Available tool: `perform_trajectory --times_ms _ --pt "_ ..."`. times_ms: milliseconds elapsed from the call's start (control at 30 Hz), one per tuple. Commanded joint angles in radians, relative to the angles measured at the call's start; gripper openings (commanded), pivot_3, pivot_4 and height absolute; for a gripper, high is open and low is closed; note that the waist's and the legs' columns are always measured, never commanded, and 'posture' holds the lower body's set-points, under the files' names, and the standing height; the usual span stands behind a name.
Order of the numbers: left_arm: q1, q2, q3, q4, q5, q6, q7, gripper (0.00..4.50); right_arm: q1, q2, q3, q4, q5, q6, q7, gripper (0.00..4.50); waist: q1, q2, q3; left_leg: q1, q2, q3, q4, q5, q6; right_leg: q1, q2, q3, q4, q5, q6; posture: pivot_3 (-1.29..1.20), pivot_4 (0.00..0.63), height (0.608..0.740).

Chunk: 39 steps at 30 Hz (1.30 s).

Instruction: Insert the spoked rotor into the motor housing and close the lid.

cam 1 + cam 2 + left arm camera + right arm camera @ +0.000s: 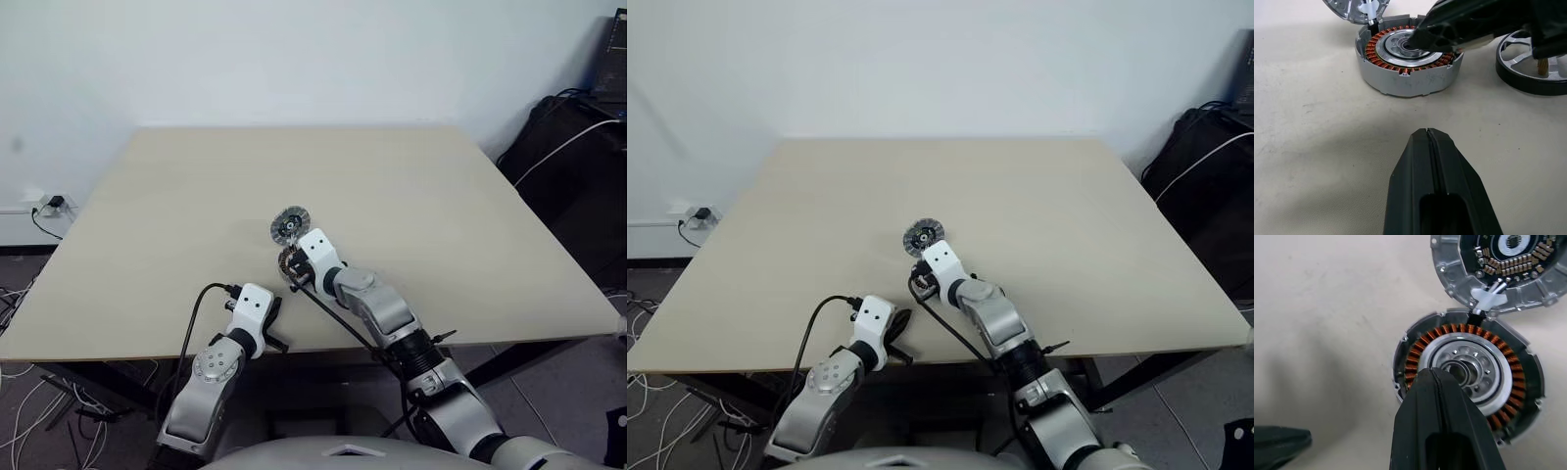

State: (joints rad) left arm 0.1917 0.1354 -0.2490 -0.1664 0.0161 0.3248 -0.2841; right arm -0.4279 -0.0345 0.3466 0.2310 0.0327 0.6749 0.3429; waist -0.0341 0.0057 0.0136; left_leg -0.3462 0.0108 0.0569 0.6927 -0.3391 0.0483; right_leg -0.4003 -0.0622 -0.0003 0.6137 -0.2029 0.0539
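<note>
Risk: right gripper [1432, 374], fingers clenched on nothing, tip over the hub of the motor housing [1467, 374] near the table's [470, 225] front edge; a push could skid it or scrape the copper windings. Spoked rotor [1533, 63] just beside the housing, not yet inserted. Lid [1498, 269] open, lying joined at the housing's far rim. Left gripper [1429, 142] clenched, empty, near. Nothing else in the way.
</note>
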Motion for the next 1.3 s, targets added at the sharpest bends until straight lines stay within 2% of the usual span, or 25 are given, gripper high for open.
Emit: perform_trajectory --times_ms 33,1000,1300 --pt "-0.004 -0.011 -0.003 -0.035 -0.01 -0.001 0.005 0.0 -0.039 0.011 -0.022 0.02 -0.006 -0.037 0.0 0.01 -0.001 0.0 0.0 0.0 0.0 0.0 0.0 0.0 0.0 0.0 0.0 0.0 0.0 0.0 0.0 0.0 0.0 0.74" --pt "0.009 -0.02 -0.005 -0.071 -0.006 0.029 0.014 0.0 -0.107 0.032 -0.085 0.188 -0.029 -0.125 -0.029 0.01 -0.003 0.001 0.0 0.0 0.0 0.0 -0.001 0.0 -0.001 -0.001 0.0 0.0 0.0 0.0 0.001 0.0 0.0 0.74" --pt "0.007 -0.021 -0.008 -0.074 -0.008 0.037 0.017 0.0 -0.092 0.032 -0.093 0.132 -0.017 -0.127 -0.009 0.01 -0.003 0.001 0.0 -0.003 0.0 0.0 -0.001 0.0 -0.001 -0.004 0.0 0.0 0.001 0.001 0.001 0.0 0.0 0.74"
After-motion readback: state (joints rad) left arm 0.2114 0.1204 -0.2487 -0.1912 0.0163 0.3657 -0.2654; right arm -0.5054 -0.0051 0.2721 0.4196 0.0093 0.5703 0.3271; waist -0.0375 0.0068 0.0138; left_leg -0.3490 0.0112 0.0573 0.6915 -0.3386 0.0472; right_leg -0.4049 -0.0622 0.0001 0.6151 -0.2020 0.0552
